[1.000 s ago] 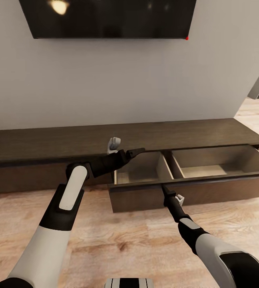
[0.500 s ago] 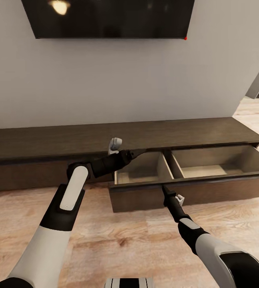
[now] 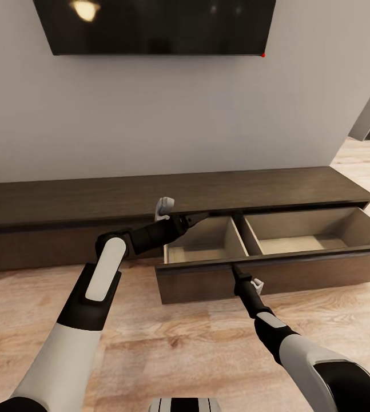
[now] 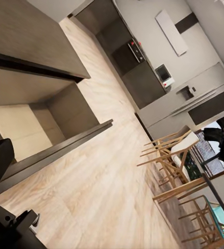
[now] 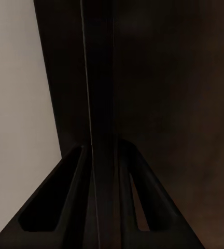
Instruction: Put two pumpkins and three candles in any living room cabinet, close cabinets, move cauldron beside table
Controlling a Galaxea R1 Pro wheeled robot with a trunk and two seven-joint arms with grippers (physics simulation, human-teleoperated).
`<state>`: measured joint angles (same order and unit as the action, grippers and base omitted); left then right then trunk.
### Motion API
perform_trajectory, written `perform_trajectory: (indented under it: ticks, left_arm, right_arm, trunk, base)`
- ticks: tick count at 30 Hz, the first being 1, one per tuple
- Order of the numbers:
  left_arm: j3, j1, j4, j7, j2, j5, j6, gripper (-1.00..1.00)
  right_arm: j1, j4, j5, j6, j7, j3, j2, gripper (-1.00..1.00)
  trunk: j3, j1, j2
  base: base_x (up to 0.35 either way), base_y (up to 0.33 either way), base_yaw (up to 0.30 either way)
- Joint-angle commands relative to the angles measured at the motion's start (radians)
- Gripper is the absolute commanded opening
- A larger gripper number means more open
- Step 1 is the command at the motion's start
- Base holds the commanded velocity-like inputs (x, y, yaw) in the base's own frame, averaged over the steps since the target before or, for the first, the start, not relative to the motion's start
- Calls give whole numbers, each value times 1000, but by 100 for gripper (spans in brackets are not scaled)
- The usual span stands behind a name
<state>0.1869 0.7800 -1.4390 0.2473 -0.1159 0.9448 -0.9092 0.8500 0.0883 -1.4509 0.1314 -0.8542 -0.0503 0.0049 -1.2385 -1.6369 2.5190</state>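
Head view: cabinet (image 3: 276,191) drawer open on wood floor (image 3: 167,343); right gripper (image 3: 234,269) seemingly pinches its front.

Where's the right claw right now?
In the head view, the right claw is at the top edge of the open drawer's front panel, right of centre, astride that edge in the right wrist view.

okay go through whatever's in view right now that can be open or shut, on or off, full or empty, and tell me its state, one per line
cabinet: left front panel shut, plain top bare
drawer: pulled out, both compartments empty
left gripper: at the drawer's back left corner, holding nothing
right gripper: fingers straddle the drawer's front panel edge
TV: on the wall, screen dark
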Motion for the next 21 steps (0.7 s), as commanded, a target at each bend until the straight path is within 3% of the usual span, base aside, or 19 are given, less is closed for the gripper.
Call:
perform_trajectory:
  ticks: [1,21]
  left_arm:
    - [-1,1,1,6,-1,-5,-4,100]
    - [0,1,1,6,-1,-5,-4,100]
  right_arm:
    - [0,-12,9,5,0,-100,1,-100]
    - [0,-12,10,4,0,-100,1,-100]
  trunk:
    - [-1,0,0]
    - [-1,0,0]
  base:
    - [0,0,0]
    - [-49,0,0]
